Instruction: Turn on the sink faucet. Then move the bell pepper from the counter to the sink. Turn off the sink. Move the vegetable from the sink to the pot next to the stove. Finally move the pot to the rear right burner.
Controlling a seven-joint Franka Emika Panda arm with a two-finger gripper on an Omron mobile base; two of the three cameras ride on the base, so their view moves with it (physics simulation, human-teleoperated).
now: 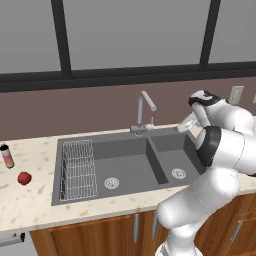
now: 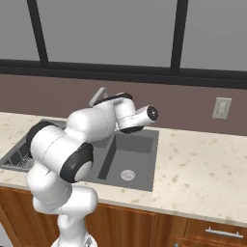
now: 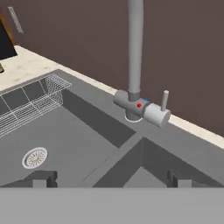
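Observation:
The grey sink faucet (image 1: pixel 144 112) stands behind the divider of the dark double sink (image 1: pixel 150 150). In the hand view its stem (image 3: pixel 134 48) rises just ahead, and its small lever (image 3: pixel 164 101) stands upright on the base. My gripper (image 3: pixel 109 179) is open and empty, hovering over the sink a short way in front of the lever. From the left base view the gripper (image 1: pixel 185 123) is right of the faucet, above the right basin. No water falls from the spout. The red bell pepper (image 1: pixel 24 178) lies on the beige counter (image 1: pixel 30 205), left of the sink. The pot and stove are out of view.
A wire rack (image 1: pixel 78 170) sits in the left basin. A slim pink-and-tan bottle (image 1: pixel 7 156) stands on the counter near the pepper. My own arm (image 2: pixel 72 144) blocks much of the sink in the right base view. Bare counter (image 2: pixel 202 169) stretches to the right, below a wall outlet (image 2: pixel 222 107).

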